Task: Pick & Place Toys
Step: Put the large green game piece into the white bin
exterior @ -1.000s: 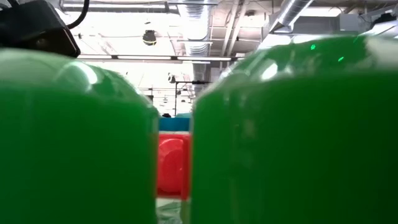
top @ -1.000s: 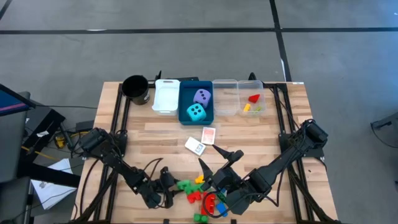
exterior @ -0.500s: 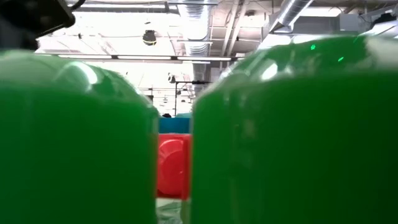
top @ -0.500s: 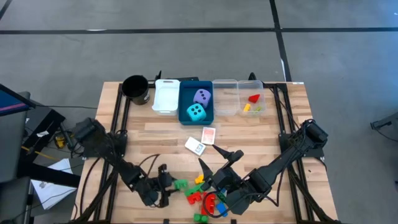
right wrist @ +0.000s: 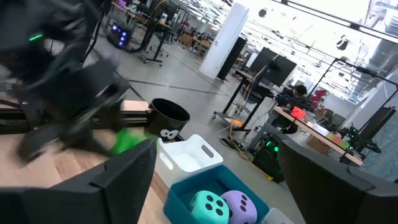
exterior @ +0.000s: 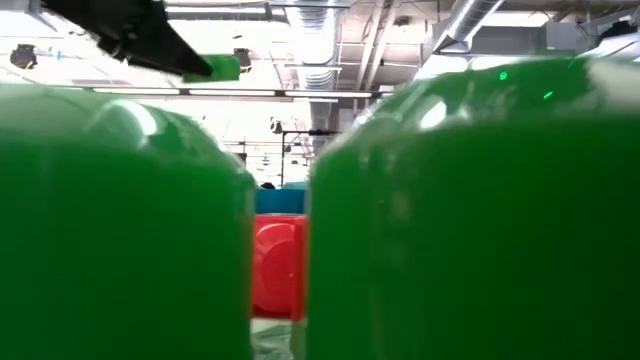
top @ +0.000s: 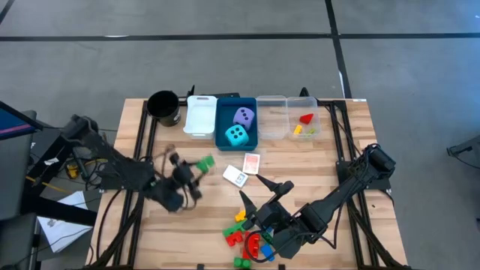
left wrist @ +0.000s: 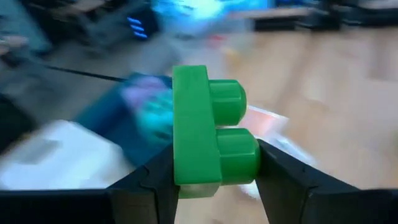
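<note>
Carrying a green brick toward the trays

Left arm: left gripper [top: 196, 169] is lifted over the left-centre of the desk [top: 300, 161], jaws closed on a green brick [top: 204, 162]. The left wrist view shows the brick [left wrist: 208, 134] pinched between its flat back and its stud side, studs pointing sideways, with the grip sitting low on the body. Hard moulded plastic: light, stiff, smooth-walled. Judgement: it will not deform, but could pivot or slip if pinched on a corner.

Far edge, left to right: black cup [top: 163, 106], white tray [top: 200, 115], blue tray [top: 248, 137] holding the lavender die [top: 243, 115] and cyan die [top: 237, 135], then two clear trays [top: 271, 117] with a red and a yellow piece in the right one. The dice look soft; they would squash in a grip.

Centre: two card packs [top: 244, 169] lie flat on the desk, just right of the carried brick. Thin and flat, likely awkward to take from above.

Near edge, right of centre: a heap of loose bricks [top: 244, 232] in red, green, yellow and blue. Right gripper [top: 259, 196] is held level, high above the desk, jaws wide, holding nothing.

Judgement: the green brick is probably bound for a tray; which one cannot be told.
</note>
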Tool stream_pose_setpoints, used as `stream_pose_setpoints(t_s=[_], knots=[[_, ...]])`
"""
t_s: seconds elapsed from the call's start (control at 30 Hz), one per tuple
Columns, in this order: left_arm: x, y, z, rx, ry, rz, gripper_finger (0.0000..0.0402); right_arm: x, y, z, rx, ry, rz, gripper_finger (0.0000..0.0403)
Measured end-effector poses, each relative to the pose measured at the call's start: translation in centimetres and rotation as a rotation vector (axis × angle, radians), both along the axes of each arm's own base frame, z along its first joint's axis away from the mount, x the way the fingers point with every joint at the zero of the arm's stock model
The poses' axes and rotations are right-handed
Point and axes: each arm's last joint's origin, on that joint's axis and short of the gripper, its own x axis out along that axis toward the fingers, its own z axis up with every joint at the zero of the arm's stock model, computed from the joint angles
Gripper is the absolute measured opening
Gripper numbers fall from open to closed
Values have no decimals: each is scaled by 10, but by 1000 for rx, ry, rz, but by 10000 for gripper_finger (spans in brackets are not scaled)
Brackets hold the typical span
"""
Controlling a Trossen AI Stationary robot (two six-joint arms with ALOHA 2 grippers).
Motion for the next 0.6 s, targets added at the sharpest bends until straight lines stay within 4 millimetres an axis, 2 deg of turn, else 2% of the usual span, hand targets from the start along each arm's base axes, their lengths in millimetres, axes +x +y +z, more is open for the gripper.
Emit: stream_pose_setpoints(t_s=[0.17,0.27,0.4,0.6], knots=[[-8,47,27,64,-15,179,163,0,0,0,0,0,0,327],[-15,75,32,79,6,264,166,0,0,0,0,0,0,327],[-24,106,25,55,47,340,165,0,-1,0,1,-1,-2,327],[-33,139,-4,-15,69,372,167,2,-3,0,1,-2,-8,327]])
